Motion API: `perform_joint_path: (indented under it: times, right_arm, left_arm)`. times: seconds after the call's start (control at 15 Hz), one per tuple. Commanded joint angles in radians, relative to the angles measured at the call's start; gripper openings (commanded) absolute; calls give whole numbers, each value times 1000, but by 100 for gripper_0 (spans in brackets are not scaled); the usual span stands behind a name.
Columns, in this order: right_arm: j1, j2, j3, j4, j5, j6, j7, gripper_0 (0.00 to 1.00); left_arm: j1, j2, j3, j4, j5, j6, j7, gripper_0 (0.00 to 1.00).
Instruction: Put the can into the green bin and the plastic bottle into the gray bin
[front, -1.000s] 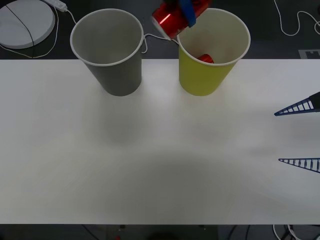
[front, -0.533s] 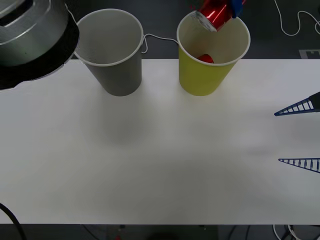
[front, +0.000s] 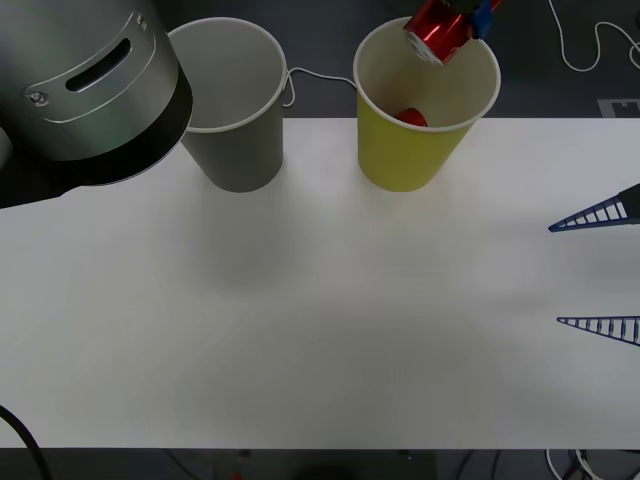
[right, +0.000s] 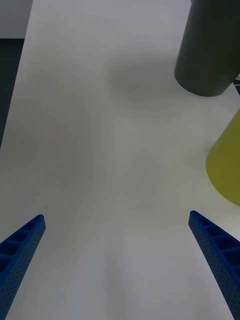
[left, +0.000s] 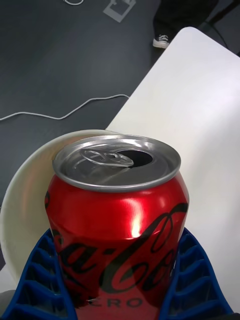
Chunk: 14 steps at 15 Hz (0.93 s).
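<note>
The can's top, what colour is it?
Silver, above a red body; the can shows best in the left wrist view.

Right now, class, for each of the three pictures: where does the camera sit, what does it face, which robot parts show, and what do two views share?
Front view: above the arms, looking down at the table; left arm's casing, right gripper open at the right edge.
Right wrist view: on the right wrist, facing across the table; its own blue fingers.
Left wrist view: on the left wrist, facing the can clamped in the left gripper.
Shared: front and right wrist views both show the gray bin and green bin.
</note>
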Motion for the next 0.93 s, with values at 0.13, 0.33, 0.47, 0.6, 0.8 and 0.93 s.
perform_joint_path:
  times: [0.13, 0.33, 0.47, 0.6, 0.8, 0.93]
  right_arm:
    - [0, 0, 0, 0, 0, 0, 0, 100]
    - [0, 0, 0, 0, 0, 0, 0, 100]
    - [0, 0, 0, 0, 0, 0, 0, 100]
    - [0, 0, 0, 0, 0, 0, 0, 100]
    - [0, 0, 0, 0, 0, 0, 0, 100]
    - [0, 0, 0, 0, 0, 0, 0, 100]
  left_arm:
    - [2, 0, 0, 23, 4, 10, -8, 32]
    - [2, 0, 0, 34, 19, 10, -8, 100]
    - [2, 2, 11, 40, 38, 6, -9, 100]
    - [2, 8, 71, 63, 52, -33, -40, 100]
    - [2, 71, 106, 66, 145, -117, -112, 100]
    - [5, 126, 106, 57, 193, -177, -144, 100]
